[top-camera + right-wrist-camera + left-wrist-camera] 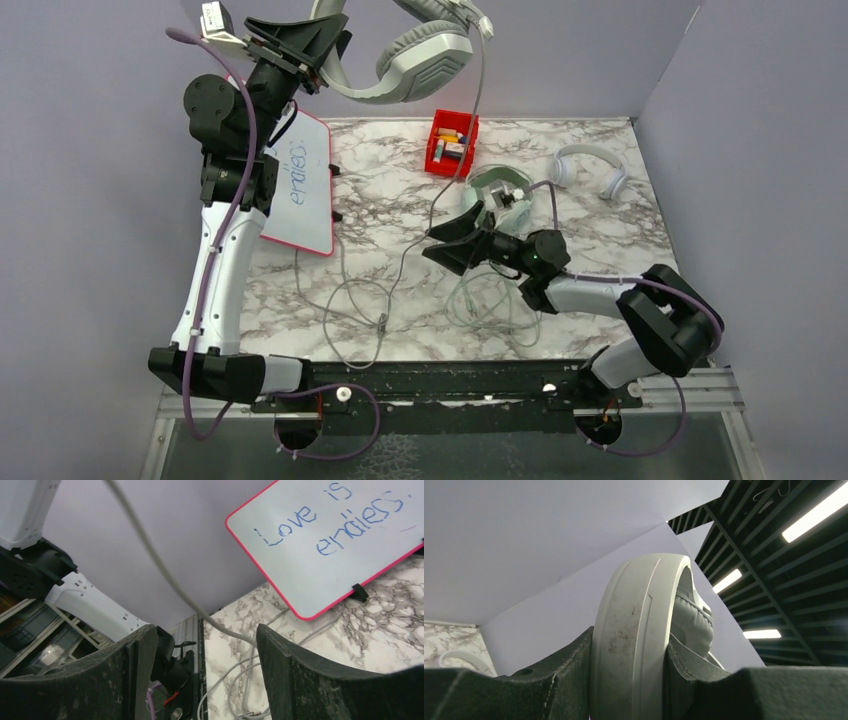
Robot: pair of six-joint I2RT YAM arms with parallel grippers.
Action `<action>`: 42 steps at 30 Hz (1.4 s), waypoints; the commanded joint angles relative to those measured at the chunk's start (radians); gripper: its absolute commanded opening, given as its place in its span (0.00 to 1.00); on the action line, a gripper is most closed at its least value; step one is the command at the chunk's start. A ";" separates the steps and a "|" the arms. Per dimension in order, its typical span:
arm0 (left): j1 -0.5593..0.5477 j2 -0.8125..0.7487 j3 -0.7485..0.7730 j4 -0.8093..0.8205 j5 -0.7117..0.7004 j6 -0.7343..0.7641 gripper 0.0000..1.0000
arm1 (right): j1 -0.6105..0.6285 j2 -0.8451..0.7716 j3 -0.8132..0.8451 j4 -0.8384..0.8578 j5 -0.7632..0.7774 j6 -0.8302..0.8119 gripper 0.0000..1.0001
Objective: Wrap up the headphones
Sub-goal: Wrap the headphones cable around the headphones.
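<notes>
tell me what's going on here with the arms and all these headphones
The left gripper is clamped on the grey-white headset and holds it high above the table. Its cable hangs down and ends in loose loops on the marble. The right gripper sits low with its jaws open, and the cable passes between them ungripped. The mint-green headset and the white headset lie farther back, untouched.
</notes>
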 commanded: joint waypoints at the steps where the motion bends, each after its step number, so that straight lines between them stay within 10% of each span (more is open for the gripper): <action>1: 0.007 0.012 0.071 0.056 -0.060 -0.122 0.00 | 0.008 0.084 0.045 0.121 0.102 0.002 0.72; 24: 0.017 0.007 0.096 0.138 -0.059 -0.250 0.00 | 0.045 0.449 0.188 0.379 0.128 0.046 0.71; 36: 0.019 0.001 0.056 0.133 -0.069 -0.226 0.00 | 0.063 0.161 0.140 0.225 0.023 -0.130 0.87; 42: 0.020 -0.005 0.055 0.134 -0.064 -0.226 0.00 | 0.065 0.163 0.185 0.213 0.028 -0.114 0.74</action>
